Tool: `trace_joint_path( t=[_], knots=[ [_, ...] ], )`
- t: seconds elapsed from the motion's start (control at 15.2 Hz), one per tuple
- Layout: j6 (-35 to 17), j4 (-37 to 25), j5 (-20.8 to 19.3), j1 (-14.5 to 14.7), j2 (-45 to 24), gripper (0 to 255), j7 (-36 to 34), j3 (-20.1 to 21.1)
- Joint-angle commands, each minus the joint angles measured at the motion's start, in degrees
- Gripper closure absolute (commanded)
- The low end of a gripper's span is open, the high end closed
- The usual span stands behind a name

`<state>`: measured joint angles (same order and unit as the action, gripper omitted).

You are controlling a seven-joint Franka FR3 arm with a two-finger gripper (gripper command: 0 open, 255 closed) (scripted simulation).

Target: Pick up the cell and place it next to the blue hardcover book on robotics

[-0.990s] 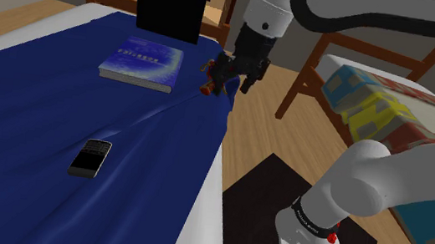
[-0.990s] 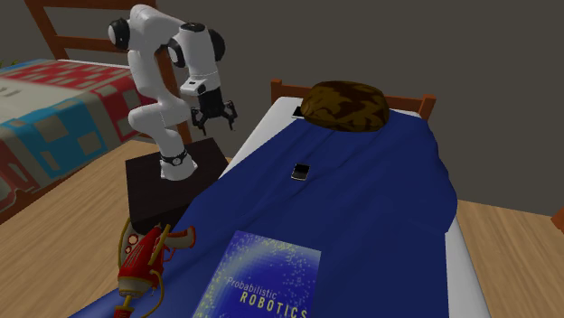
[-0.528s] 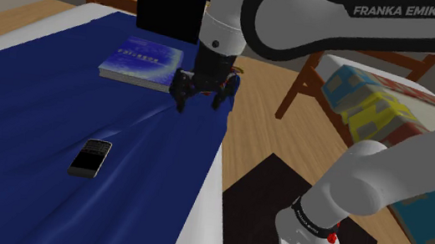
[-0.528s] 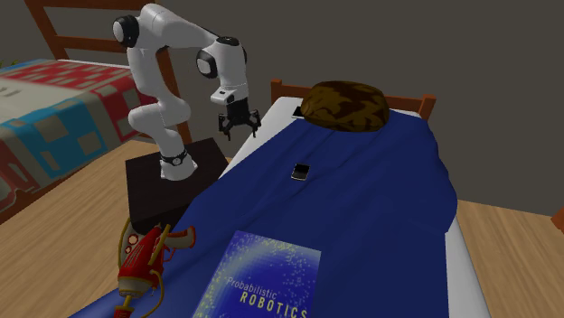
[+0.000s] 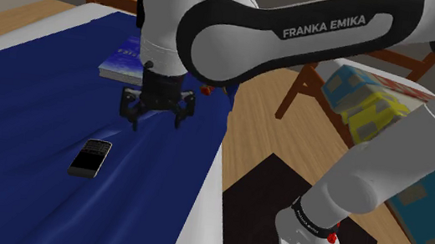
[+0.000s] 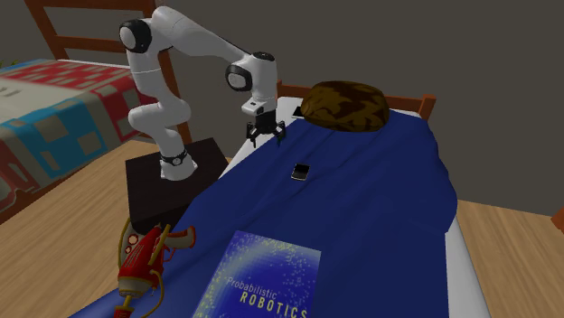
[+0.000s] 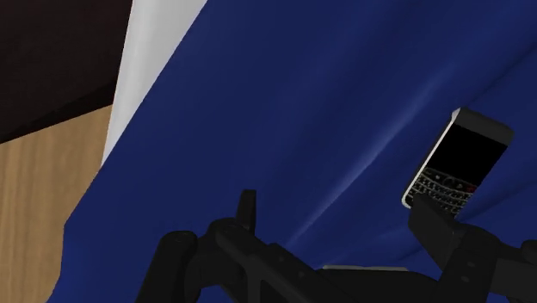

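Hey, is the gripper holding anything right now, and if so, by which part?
Nothing is held. The gripper hovers open above the blue bedspread; the phone lies apart from its fingers.

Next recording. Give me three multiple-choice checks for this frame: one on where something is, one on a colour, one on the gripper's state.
1. The phone lies: A) on the bedspread, apart from the book; B) on top of the book; C) under the book.
2. The book's cover is: A) red; B) green; C) blue.
3. The gripper is: A) shut on the phone; B) open, empty; C) shut on the book.

Key: 1 A, bedspread shows all round the phone. 2 C, blue cover reading "ROBOTICS". 3 B, the fingers stand apart above the bedspread.
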<state>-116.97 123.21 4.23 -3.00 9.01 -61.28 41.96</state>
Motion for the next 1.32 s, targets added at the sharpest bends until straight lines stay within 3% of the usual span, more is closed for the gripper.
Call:
trace_joint_path(
  t=[0.0, 0.26, 0.66, 0.73, 1.25],
  knots=[
    [-0.5, -4.0, -4.8, -0.6, -6.5, 0, -6.8, 2.6],
    [0.3, -12.3, -15.3, 2.5, -19.7, 0, -19.5, 4.1],
    [4.7, -28.2, -26.0, 13.0, -37.2, 0, -32.2, -0.7],
    [5.3, -30.1, -26.6, 14.2, -38.9, 0, -33.1, -1.4],
    [0.6, -27.2, -28.4, 14.5, -41.0, 0, -34.2, -2.6]
  ],
)
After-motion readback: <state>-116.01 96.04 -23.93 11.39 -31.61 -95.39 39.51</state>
